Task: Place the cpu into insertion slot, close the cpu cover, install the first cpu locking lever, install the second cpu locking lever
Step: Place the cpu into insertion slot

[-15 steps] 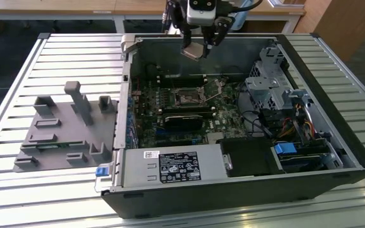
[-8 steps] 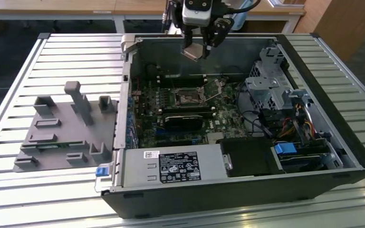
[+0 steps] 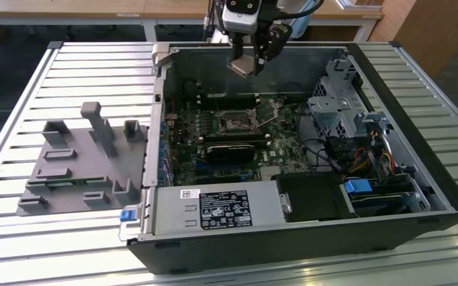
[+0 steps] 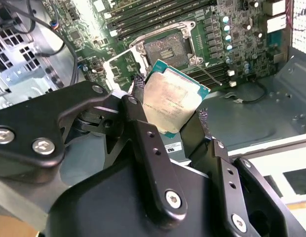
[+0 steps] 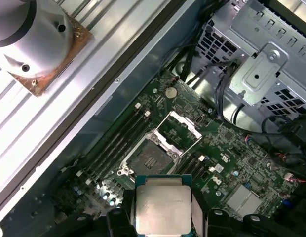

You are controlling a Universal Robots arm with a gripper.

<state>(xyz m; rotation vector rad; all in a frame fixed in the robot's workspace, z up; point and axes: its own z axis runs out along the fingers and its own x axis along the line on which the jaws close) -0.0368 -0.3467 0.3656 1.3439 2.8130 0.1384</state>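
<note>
Silver-topped cpu [image 4: 172, 98] sits clamped by its edges in the claw [image 3: 247, 64], the bare insertion slot [image 5: 147, 160] lying below it, its cpu cover [image 5: 181, 129] raised to admit the chip.

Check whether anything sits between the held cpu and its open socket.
Nothing visible does. The cpu, clamped in the jaws, hangs above the board; the socket lies bare, its cpu cover flipped open to one side.

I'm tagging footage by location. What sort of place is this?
Probably a robotics lab bench for computer assembly: an open desktop PC case sits on a slatted aluminium table, a grey fixture lies beside it, and the robot's hand holds a cpu above the motherboard.
</note>
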